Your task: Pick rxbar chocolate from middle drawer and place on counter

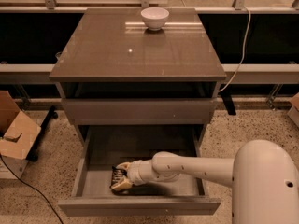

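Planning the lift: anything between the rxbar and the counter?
Nothing visible. The gripper is at the rxbar chocolate in the open middle drawer; on the counter, a white bowl sits at the far edge.

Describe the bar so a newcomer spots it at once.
Start at the counter with the white bowl; the open drawer is below it. At the drawer's front left, the claw is at the bar, the only small dark item on the grey floor.

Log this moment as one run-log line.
gripper: low in open middle drawer, at rxbar chocolate | counter: holds white bowl, no bar yet
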You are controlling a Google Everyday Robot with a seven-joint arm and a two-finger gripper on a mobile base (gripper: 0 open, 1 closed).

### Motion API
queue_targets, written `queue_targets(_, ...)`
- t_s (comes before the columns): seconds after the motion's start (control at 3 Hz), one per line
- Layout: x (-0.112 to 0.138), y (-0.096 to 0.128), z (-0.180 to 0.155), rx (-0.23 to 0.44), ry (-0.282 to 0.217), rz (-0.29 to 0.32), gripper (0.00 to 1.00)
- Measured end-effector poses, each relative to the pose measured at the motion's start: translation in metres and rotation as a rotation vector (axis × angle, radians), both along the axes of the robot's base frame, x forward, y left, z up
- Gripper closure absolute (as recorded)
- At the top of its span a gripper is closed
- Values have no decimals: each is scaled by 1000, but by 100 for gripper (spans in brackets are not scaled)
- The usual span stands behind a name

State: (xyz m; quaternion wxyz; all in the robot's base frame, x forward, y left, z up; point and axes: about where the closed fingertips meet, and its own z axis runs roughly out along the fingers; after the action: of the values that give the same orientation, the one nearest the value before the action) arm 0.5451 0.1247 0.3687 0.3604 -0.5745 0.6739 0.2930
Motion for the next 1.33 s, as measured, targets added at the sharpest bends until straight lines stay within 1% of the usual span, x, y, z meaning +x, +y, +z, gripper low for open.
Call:
queue_targets(0.33, -12, 1, 21, 42, -19, 25, 100)
queue_targets(0.67, -38, -2, 82, 45, -68, 24, 100)
queue_targets(1.0, -92, 3, 143, -29, -85, 15, 100)
queue_targets(1.33, -140, 5, 174, -85, -32, -5, 100)
